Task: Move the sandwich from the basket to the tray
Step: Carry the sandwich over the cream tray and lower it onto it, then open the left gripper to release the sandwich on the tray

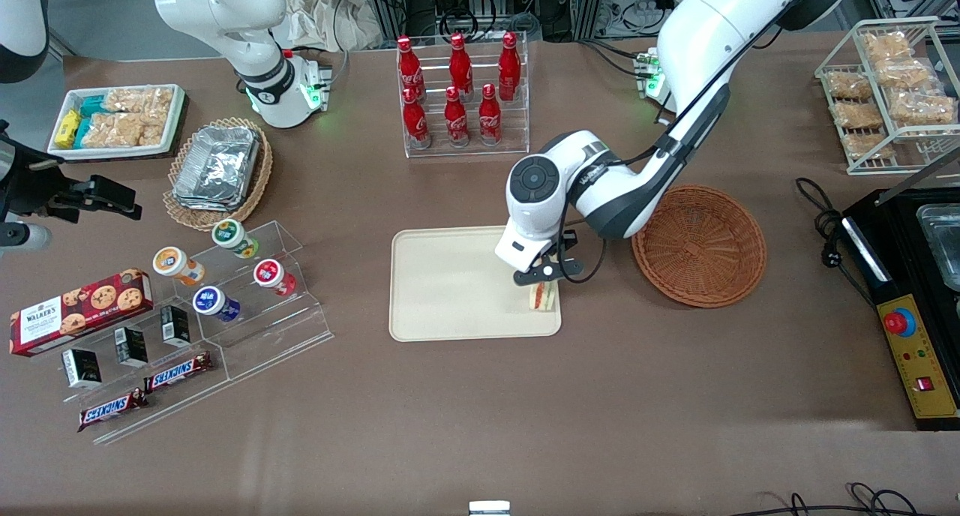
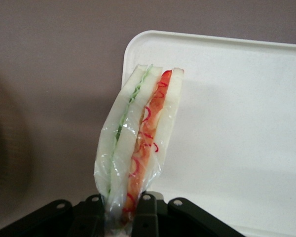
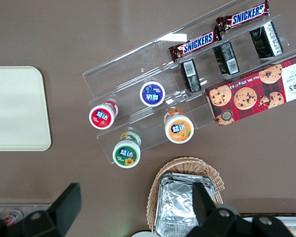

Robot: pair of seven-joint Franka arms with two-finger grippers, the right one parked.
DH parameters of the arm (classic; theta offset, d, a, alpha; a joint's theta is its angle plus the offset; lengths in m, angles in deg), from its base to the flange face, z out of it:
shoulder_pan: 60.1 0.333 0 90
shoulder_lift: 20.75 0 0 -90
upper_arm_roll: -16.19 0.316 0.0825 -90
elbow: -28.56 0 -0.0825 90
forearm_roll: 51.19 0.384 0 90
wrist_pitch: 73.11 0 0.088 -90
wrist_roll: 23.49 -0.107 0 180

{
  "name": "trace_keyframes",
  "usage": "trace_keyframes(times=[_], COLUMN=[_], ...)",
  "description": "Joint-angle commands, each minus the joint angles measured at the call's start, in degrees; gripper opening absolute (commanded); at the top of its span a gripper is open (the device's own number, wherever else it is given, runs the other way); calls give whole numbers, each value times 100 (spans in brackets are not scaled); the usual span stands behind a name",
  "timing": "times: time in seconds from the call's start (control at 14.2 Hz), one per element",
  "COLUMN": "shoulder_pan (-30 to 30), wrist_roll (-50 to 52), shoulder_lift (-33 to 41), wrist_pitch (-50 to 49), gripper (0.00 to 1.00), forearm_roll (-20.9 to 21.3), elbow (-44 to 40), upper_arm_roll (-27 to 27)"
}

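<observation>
Toward the parked arm's end of the brown desk [image 1: 480, 426] a red cookie box [image 1: 79, 310] lies beside a clear stepped stand [image 1: 247, 328] that carries small round cups, dark little boxes and two chocolate bars [image 1: 146, 396]. Farther from the front camera than the stand, a tan wicker basket [image 1: 217, 172] holds silver foil packs. Near the middle of the desk, a clear rack holds six red bottles [image 1: 459, 88]. Nearer the camera than that rack lies the cream tray [image 1: 450, 283], flat on the desk. The hand [image 1: 546, 274] hangs over the tray's corner that is nearest the reddish-brown basket, its two fingers [image 2: 145, 217] clamped on the wrapped end of the sandwich [image 1: 541, 296]. The wrist view shows the sandwich [image 2: 138, 143] gripped by its clear wrap, its white bread and red and green filling stripes seen edge-on over the corner of the tray [image 2: 246, 123]. The reddish-brown basket [image 1: 700, 246] sits just beside the tray, toward the working arm's end of the desk.
</observation>
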Motion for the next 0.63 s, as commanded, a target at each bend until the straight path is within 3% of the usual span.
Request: trace_keyframes(times=[0.0, 0.42, 0.49, 0.56], shoulder_pan=[-87, -95, -113, -122], wrist_roll=[267, 654, 707, 716], shoulder_lift=[-360, -669, -703, -721], wrist_pitch=[289, 510, 537, 537], gripper=[0, 0, 15, 55], forearm_roll=[250, 664, 681, 681], elbow=[-279, -279, -279, -279], upper_arm_roll=[35, 35, 35, 35])
